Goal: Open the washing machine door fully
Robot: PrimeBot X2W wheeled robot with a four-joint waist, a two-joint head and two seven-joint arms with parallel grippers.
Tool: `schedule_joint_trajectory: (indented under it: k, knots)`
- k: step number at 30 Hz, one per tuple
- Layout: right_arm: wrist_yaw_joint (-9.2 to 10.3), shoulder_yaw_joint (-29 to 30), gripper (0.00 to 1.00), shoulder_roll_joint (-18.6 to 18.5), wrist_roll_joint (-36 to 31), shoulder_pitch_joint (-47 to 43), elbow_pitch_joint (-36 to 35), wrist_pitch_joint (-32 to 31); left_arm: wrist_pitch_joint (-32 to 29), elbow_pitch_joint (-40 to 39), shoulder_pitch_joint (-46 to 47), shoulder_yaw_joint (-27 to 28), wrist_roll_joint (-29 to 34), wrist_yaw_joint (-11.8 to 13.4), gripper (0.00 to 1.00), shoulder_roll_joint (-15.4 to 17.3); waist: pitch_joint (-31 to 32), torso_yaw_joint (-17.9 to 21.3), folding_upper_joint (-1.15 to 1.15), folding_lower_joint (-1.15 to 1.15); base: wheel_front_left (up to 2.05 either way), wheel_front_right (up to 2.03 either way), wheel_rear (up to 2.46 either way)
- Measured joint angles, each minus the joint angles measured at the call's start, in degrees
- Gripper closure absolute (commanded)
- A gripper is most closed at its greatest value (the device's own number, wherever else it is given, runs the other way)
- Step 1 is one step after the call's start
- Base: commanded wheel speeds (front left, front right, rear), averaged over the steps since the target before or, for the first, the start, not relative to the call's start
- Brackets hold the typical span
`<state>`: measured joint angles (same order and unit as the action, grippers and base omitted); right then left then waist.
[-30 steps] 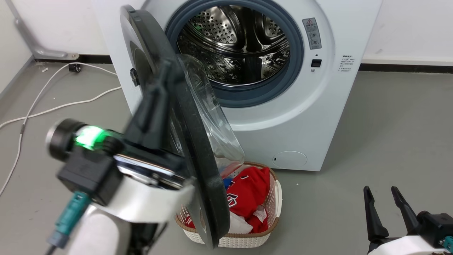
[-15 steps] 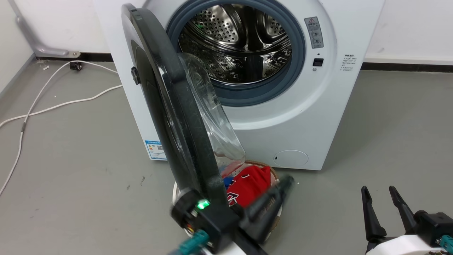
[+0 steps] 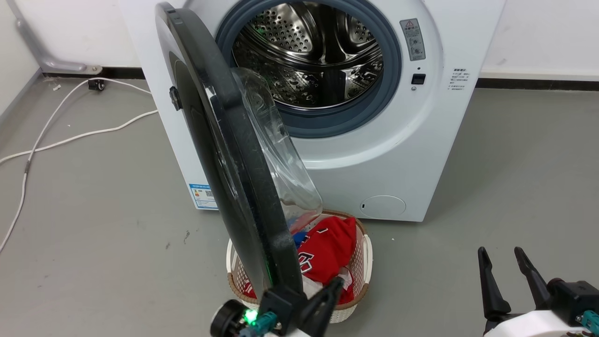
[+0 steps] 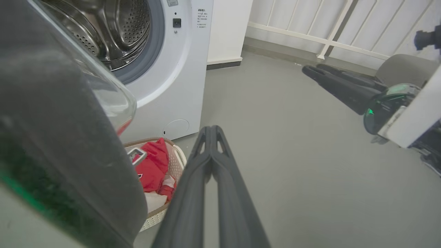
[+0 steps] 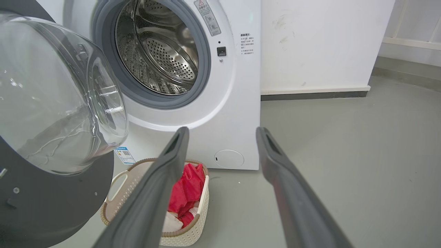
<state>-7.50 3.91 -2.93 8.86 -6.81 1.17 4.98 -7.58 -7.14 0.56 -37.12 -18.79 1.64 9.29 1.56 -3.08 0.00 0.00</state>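
Observation:
The washing machine (image 3: 398, 154) is a white box with its steel drum exposed. Its door (image 3: 224, 154), a glossy black disc with a clear glass bowl, stands swung out edge-on toward me, hinged at the machine's left. In the left wrist view the door (image 4: 51, 120) is a dark mass close on the left; the right wrist view shows the door's glass bowl (image 5: 51, 96). My left gripper (image 3: 334, 283) sits low, just right of the door's bottom edge, shut on nothing, its fingers (image 4: 211, 129) pressed together. My right gripper (image 3: 500, 255) rests open at the lower right, well clear of the door.
A white woven basket (image 3: 362, 262) with red clothing stands on the grey floor under the door's lower edge. A white cable (image 3: 70, 135) trails across the floor at left. The right gripper (image 4: 310, 68) also appears in the left wrist view, before a white railing.
My left arm has dropped from the door's outer left face and come round below its bottom edge. The door stands at about the same angle. The right gripper stays put.

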Motion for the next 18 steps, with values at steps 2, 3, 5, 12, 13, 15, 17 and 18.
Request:
schedule_joint_trajectory:
  k: [2,3,5,12,13,15,17,18]
  knots:
    - [0.0,-0.1,0.0,0.0,0.2,0.1,0.0,0.4,0.5,1.2,0.5,1.2,0.1,0.8,1.0,0.1,-0.1,0.0,0.0,0.0,0.0,0.0,0.0]
    - [0.0,0.0,0.0,0.0,0.2,0.1,0.0,0.5,0.8,1.4,0.7,1.6,0.0,1.1,1.0,0.1,-0.1,0.0,0.0,0.0,0.0,0.0,0.0]
    - [0.0,0.3,0.0,0.0,0.2,0.2,0.0,0.7,1.2,1.7,1.1,2.3,0.0,1.8,1.0,0.1,-0.1,-0.1,0.0,0.0,0.0,0.0,0.0]
    - [0.0,0.9,0.0,0.0,0.3,0.2,0.2,1.2,1.6,1.9,1.4,4.1,0.4,3.6,1.0,0.7,-0.3,-1.0,0.0,0.0,0.0,0.0,0.0]
    - [0.0,0.9,0.0,0.0,0.3,0.2,0.3,1.3,1.7,2.0,1.5,4.2,0.4,3.9,1.0,0.7,-0.3,-1.3,0.0,0.0,0.0,0.0,0.0]
    - [0.0,0.9,0.0,0.0,0.3,0.2,0.4,1.3,1.7,2.1,1.5,4.3,0.4,4.1,1.0,0.7,-0.4,-1.7,0.0,0.0,0.0,0.0,0.0]
    - [0.0,0.6,0.0,0.0,0.2,0.5,0.5,1.3,1.7,2.2,1.5,4.5,0.4,4.5,1.0,0.6,-0.5,-2.1,0.0,0.0,0.0,0.0,0.0]
    - [0.0,0.5,0.0,0.0,0.1,0.7,0.5,1.4,1.7,2.3,1.5,4.5,0.4,4.5,1.0,0.6,-0.5,-2.3,0.0,0.0,0.0,0.0,0.0]
